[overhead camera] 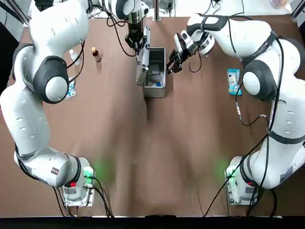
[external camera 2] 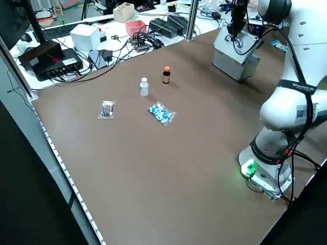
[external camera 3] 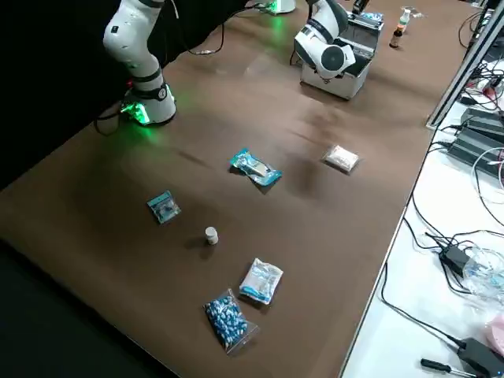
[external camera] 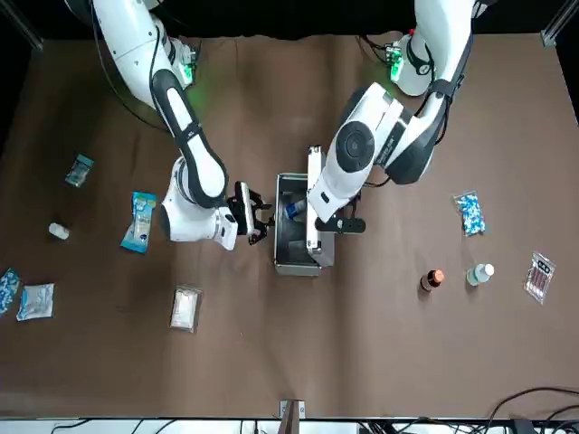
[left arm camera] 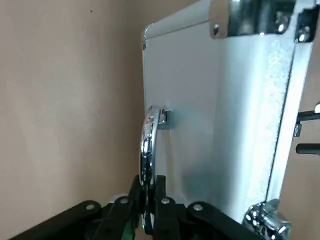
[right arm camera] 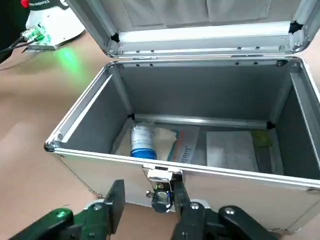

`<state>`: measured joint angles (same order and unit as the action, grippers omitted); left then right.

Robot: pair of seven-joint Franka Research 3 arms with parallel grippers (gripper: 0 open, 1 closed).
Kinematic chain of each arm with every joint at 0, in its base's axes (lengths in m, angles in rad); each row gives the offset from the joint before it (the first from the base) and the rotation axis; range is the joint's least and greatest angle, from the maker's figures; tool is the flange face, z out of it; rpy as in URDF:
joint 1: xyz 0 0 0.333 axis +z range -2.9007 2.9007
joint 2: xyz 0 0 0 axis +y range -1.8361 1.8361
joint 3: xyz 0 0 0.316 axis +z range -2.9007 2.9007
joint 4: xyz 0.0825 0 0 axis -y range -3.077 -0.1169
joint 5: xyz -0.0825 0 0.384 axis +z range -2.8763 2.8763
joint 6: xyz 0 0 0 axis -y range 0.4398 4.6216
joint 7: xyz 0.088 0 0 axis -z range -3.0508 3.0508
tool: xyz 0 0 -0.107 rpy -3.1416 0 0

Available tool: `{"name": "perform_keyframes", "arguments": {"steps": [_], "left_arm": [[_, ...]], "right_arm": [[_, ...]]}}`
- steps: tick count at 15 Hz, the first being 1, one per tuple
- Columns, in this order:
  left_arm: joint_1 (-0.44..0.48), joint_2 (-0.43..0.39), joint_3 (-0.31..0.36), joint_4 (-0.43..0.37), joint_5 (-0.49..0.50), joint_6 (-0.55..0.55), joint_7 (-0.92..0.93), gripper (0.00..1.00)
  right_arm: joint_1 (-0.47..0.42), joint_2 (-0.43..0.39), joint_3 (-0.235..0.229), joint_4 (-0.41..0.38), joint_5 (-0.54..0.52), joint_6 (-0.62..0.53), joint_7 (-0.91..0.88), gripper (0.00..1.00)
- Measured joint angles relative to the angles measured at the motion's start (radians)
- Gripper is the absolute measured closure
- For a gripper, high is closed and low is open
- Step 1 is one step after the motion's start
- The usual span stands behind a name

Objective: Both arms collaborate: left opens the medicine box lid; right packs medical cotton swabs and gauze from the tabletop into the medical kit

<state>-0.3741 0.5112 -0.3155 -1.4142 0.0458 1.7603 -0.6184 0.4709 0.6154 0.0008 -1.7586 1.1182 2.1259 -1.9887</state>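
The medical kit (overhead camera: 156, 75) stands at the far middle of the table with the medicine box lid (overhead camera: 142, 61) raised upright. My left gripper (overhead camera: 137, 46) is shut on the lid's slim handle (left arm camera: 150, 145). Just outside the kit's latch side, my right gripper (right arm camera: 147, 205) hangs open and holds nothing. Inside the kit lie a white bottle with a blue cap (right arm camera: 143, 141) and flat packets. The medical cotton swabs (external camera: 138, 220) lie on the table on the robot's right. The gauze (external camera: 185, 307) lies farther out on the same side.
A brown bottle (external camera: 433, 279), a white bottle (external camera: 479, 273), a speckled packet (external camera: 469, 214) and a small clear packet (external camera: 539, 276) lie on the robot's left. On the far right sit a small teal packet (external camera: 80, 169), a white bottle (external camera: 59, 231) and a pale packet (external camera: 36, 301).
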Motion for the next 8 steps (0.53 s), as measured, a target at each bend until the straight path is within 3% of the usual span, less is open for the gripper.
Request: {"name": "perform_keyframes", "arguments": {"steps": [8], "left_arm": [[0.06, -0.002, -0.009, -0.024, -0.018, -0.009, 0.065, 0.84]], "right_arm": [[0.002, 0.0, 0.0, 0.002, 0.0, 0.001, 0.0, 0.53]]}}
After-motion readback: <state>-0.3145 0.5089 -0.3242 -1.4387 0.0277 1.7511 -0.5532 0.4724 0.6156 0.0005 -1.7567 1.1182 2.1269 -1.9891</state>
